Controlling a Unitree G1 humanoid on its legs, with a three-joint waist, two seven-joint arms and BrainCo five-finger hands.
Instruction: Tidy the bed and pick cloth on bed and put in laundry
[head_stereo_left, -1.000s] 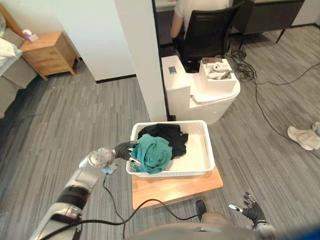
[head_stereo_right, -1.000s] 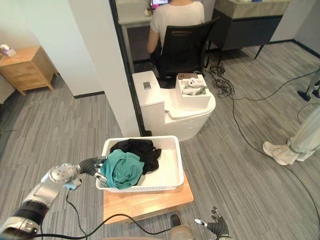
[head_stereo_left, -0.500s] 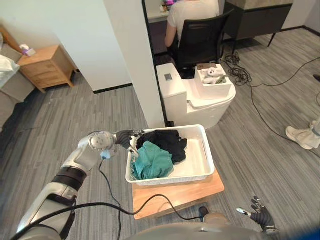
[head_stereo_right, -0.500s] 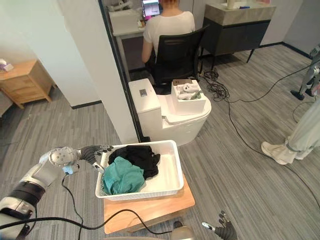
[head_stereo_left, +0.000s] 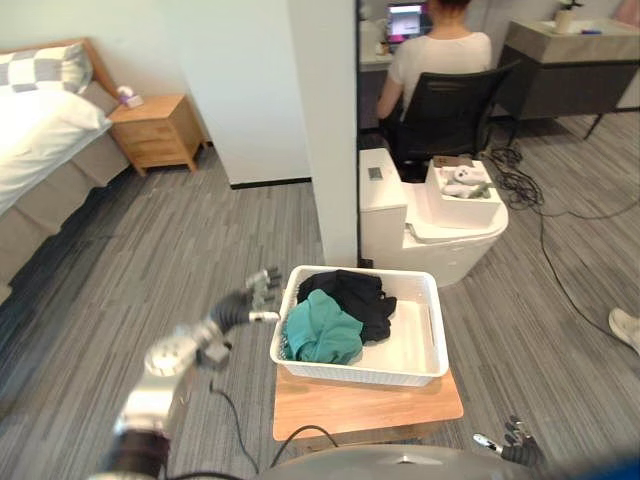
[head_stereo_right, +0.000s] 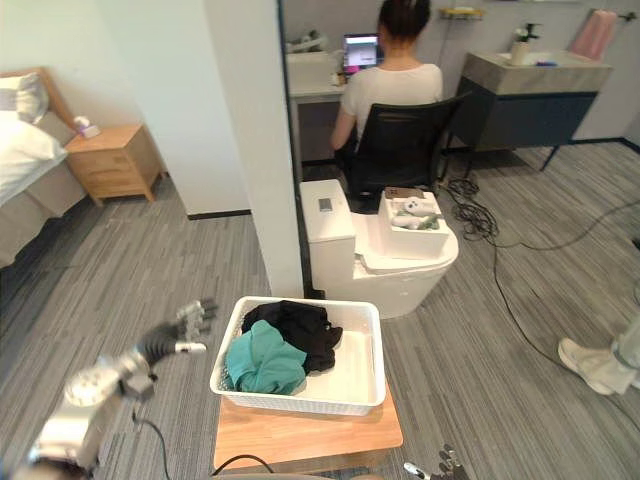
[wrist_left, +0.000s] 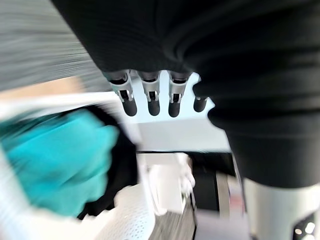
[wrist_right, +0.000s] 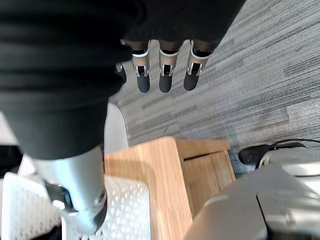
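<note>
Two cloths lie in one white laundry basket (head_stereo_left: 400, 372): a teal cloth (head_stereo_left: 322, 335) bunched at the near-left end, and a black cloth (head_stereo_left: 350, 295) behind it, against the far-left corner. The two touch. The basket's right third is bare.

- Basket sits on a low wooden platform (head_stereo_left: 370, 410) on the grey floor. Its long axis runs across the view, left to right, with the cloth-filled end toward the left hand.
- Second container: a small white box (head_stereo_left: 462, 195) on top of a white unit (head_stereo_left: 430, 225) behind the basket. It holds small pale items, too small to identify.
- Left hand (head_stereo_left: 250, 300): fingers straight and spread, holding nothing, just beside the basket's left rim and clear of it, pointing toward the rim.
- Right hand (head_stereo_left: 510, 440): low at the near right, fingers relaxed and apart, holding nothing. Its wrist view shows floor and the platform corner beyond it.
- Surroundings: bed (head_stereo_left: 40, 140) and wooden nightstand (head_stereo_left: 160, 130) at far left; a person (head_stereo_left: 440, 60) sits on a black chair at a desk behind the unit.

Versus 0.5 s ago: the left hand was at the rim by the black cloth and now stands off it. The whole view has shifted, so the camera moved. Both cloths lie as before.
</note>
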